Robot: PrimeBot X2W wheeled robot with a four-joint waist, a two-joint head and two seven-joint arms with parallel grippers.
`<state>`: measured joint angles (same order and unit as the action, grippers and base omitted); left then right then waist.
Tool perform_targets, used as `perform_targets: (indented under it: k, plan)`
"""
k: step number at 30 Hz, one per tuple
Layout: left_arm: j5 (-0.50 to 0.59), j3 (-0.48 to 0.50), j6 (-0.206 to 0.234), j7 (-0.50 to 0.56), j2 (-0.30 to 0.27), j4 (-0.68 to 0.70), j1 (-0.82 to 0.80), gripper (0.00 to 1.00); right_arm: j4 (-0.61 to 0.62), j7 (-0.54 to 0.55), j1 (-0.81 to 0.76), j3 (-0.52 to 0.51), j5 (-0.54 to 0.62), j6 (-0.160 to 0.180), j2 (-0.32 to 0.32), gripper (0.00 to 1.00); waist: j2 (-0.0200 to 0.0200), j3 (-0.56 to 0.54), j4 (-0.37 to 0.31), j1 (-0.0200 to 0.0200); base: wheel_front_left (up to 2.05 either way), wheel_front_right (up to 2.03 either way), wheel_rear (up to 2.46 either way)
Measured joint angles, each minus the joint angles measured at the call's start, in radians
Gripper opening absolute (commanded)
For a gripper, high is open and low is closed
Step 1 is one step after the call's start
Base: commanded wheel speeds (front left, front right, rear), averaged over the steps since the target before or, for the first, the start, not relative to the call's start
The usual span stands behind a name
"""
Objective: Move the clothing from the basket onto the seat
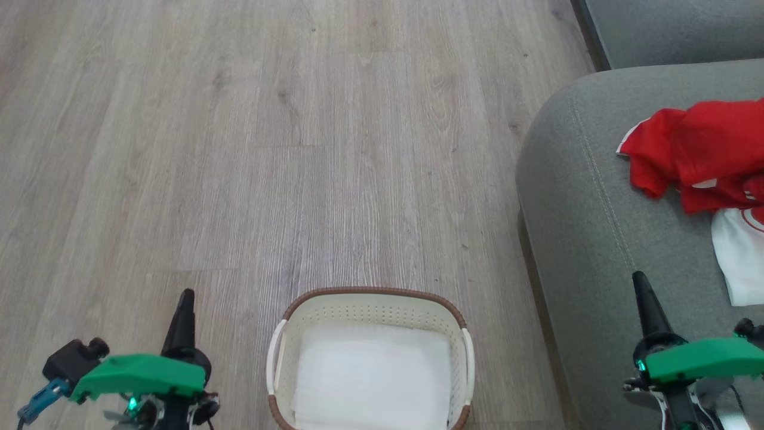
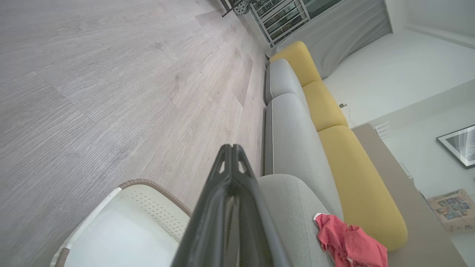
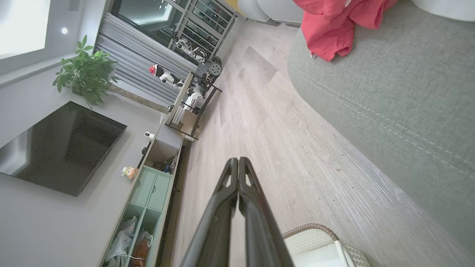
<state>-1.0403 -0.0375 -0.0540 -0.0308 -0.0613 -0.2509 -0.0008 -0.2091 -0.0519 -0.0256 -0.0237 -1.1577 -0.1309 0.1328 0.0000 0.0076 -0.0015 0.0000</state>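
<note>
The red clothing lies bunched on the grey-green seat at the right, with a white panel at its near side; it also shows as red fabric in both wrist views. The white basket with a brown rim stands on the floor at bottom centre, holding just a flat white sheet. My left gripper hangs shut and empty left of the basket. Over the seat's near edge, my right gripper is shut and empty too.
Grey wood floor spreads ahead and to the left. A second grey cushion sits at the top right. The left wrist view shows yellow back cushions. A TV and a low cabinet stand across the room.
</note>
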Motion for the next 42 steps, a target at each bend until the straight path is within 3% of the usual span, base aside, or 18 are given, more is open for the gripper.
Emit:
perform_targets:
  k: [42]
  plan:
    - [-0.461, 0.089, -0.058, 0.114, 0.013, -0.017, -0.04, 0.0, -0.055, 0.121, 0.061, -0.074, -0.373, 0.0, -0.061, 0.0, 0.0, -0.004, 0.001, 0.0, 0.0, 0.0, 0.0]
